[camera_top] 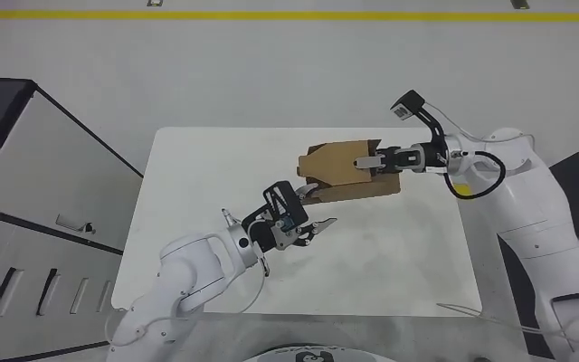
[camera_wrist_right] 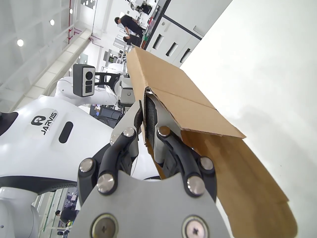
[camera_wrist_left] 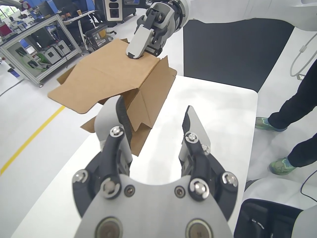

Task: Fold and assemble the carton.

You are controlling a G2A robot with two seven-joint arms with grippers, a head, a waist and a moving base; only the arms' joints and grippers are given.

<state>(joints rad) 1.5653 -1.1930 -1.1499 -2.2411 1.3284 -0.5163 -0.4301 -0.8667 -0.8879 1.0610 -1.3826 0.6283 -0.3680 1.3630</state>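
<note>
Closest to the left wrist camera, the left gripper (camera_wrist_left: 154, 105) hung with its jaws spread wide and nothing between them, just short of the carton's nearest flaps.

1. Support. The white rectangular table with rounded corners (camera_top: 199, 226) carried the work.

2. Workpiece. The brown corrugated cardboard carton (camera_top: 348, 167) sat at the far side of the table, toward the robot's right. It was partly opened into a sleeve, with its end flaps loose and unfolded. In the left wrist view a lower flap appeared to touch the table top.

3. Holding tool. The right gripper (camera_top: 366, 163) was clamped on the carton's upper panel edge; the right wrist view showed the cardboard pinched between both fingers (camera_wrist_right: 149, 115).

Step in hand, as judged: the body was being held steady, and flap folding had not yet begun. The next move probably calls for the left gripper to engage one loose flap at the open end and press it inward while the right grip stays firm.

Orientation: the long axis ran across the table, from the right gripper toward the robot's left. The open, flapped end pointed to the robot's left, close to the left gripper.
</note>
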